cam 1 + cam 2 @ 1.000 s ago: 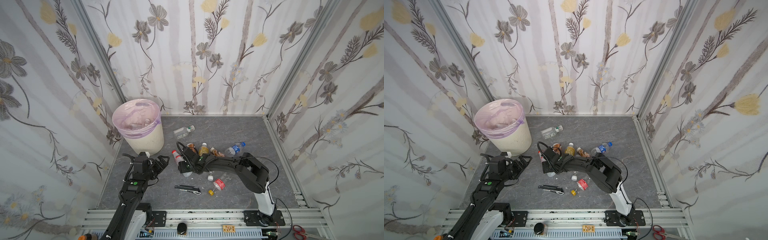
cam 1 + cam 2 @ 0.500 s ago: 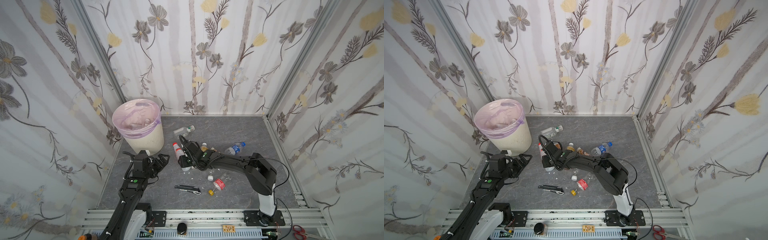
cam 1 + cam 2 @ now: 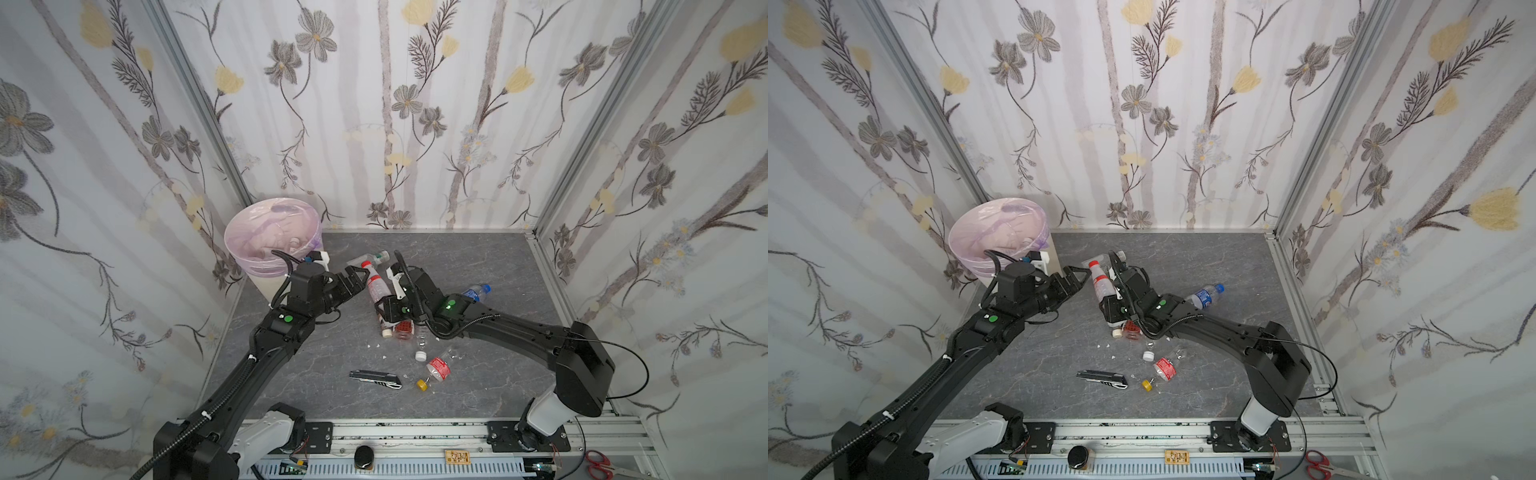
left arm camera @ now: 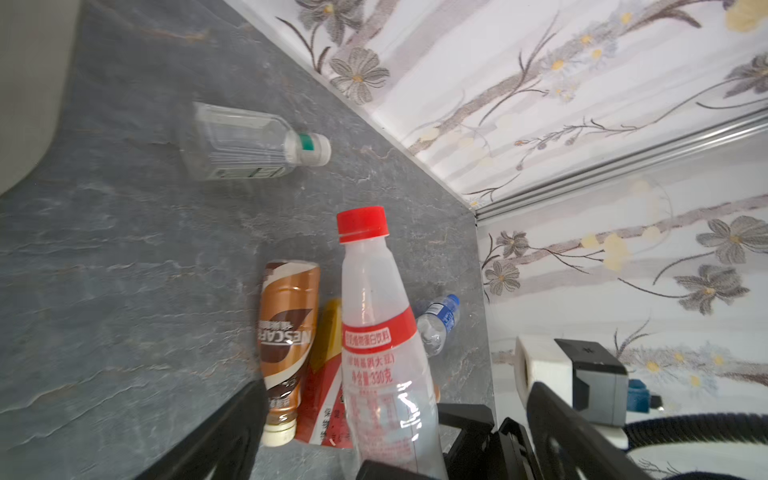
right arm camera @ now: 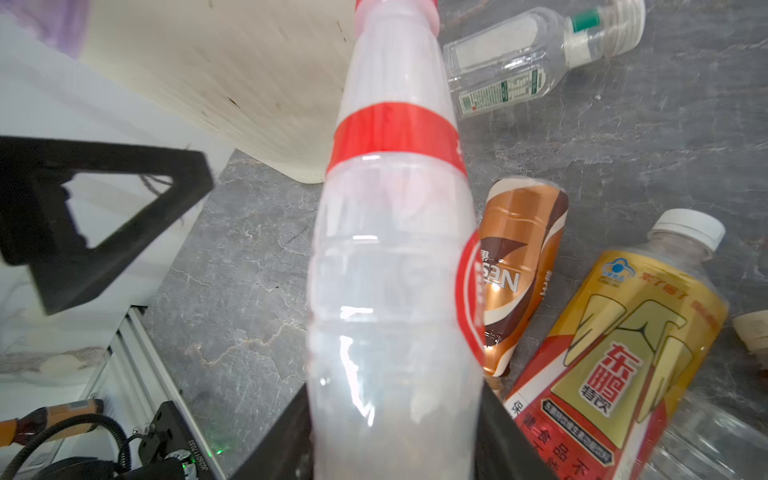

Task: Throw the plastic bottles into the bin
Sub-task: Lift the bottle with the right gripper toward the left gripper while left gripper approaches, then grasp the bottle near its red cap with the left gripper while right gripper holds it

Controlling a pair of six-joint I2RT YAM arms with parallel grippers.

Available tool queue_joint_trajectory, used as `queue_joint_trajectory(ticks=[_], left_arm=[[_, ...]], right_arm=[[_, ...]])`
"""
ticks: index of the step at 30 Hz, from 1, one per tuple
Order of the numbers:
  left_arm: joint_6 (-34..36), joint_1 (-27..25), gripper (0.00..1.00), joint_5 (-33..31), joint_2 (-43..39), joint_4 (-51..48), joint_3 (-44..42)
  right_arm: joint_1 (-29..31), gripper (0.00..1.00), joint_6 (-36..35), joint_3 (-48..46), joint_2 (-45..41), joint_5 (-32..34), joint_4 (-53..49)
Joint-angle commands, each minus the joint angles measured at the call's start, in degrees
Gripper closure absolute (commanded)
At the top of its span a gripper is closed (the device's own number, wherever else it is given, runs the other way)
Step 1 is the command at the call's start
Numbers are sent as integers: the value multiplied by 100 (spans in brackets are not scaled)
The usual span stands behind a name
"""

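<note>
Nearest the tabletop's front edge lie one utility knife, one white-capped clear bottle and one red-labelled bottle. Further in, my right arm hides most of a cluster. I can make out only two there, a brown bottle and a yellow-labelled bottle. My right hand grips the red-capped bottle low on its body, tilted, just beside my left hand, which is spread wide. Beyond lie one blue-capped bottle and one green-banded bottle. The bin stands in the far left corner, and I cannot make out its contents.

The desk is veined grey; the walls bear grey and yellow flowers. A clear bottle has red cap and label; the cream bin, pink lining.
</note>
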Motion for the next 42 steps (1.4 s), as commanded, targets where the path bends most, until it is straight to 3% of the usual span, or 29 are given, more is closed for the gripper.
queue_joint_trajectory(ticks=[1,10,18,24,36,42], left_arm=[[84,-176,0,-432,408,150,491],[164,-511,0,-510,1554,168,1794],[174,-828,1,-542,1985,159,2452],[244,-863,13,-684,1970,159,2535],[235,-990,17,-531,2064,159,2641],[289,-998,33,-606,1970,158,2606]], right_arm=[[-116,49,-260,-230,-457,15,375],[-353,49,-621,-491,-1382,-40,762],[-676,50,-665,-429,-1387,-253,1140],[-802,50,-684,-413,-1295,-368,1280],[-831,50,-692,-404,-1187,-539,1482],[-831,50,-668,-376,-1105,-682,1583]])
